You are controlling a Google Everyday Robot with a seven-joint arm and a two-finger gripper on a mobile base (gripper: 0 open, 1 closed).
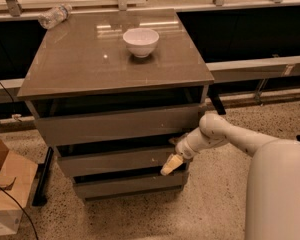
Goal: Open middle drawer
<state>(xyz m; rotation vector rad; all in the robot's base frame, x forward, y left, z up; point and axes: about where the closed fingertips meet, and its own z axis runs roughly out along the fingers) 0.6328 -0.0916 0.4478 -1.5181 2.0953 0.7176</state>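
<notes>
The grey-brown cabinet [115,64] has three drawer fronts. The middle drawer [115,161] is the wide glossy front of medium height, between the tall top front [120,125] and the short bottom front [130,185]. It stands out a little from the front above it, with a dark gap over its top edge. My gripper [173,160] is at the drawer's right end, on the end of the white arm [225,134] that comes in from the right. One pale fingertip [170,165] lies against the front's right edge; the other finger reaches up at the drawer's top edge.
A white bowl [141,41] stands on the cabinet top. A clear plastic bottle [54,16] lies at the back left, by the ledge. A cardboard box [5,189] sits on the speckled floor at the left. A dark counter and rail run behind.
</notes>
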